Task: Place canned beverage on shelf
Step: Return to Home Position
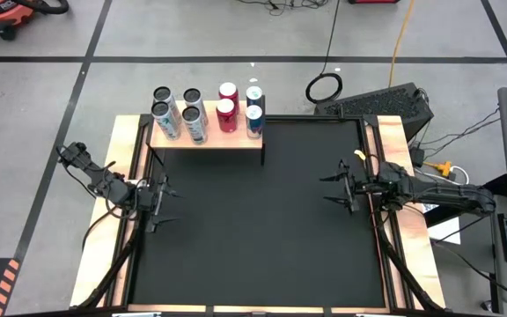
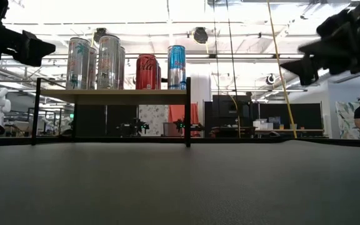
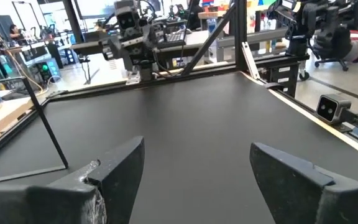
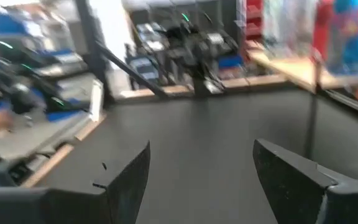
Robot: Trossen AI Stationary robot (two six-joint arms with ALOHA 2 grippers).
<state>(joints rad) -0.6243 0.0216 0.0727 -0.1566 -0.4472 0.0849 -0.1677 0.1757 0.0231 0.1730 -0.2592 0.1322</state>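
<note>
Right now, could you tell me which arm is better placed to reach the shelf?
Probably left: the left arm sits near the left end of the shelf, jaws open and empty; the right arm is farther across the mat.

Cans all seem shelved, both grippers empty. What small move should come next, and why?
Probably draw both arms back to rest. The light wooden shelf on thin dark legs holds silver cans, red cans and blue cans, the black mat bears none, and the left gripper and right gripper hover open and empty near its side edges.
</note>
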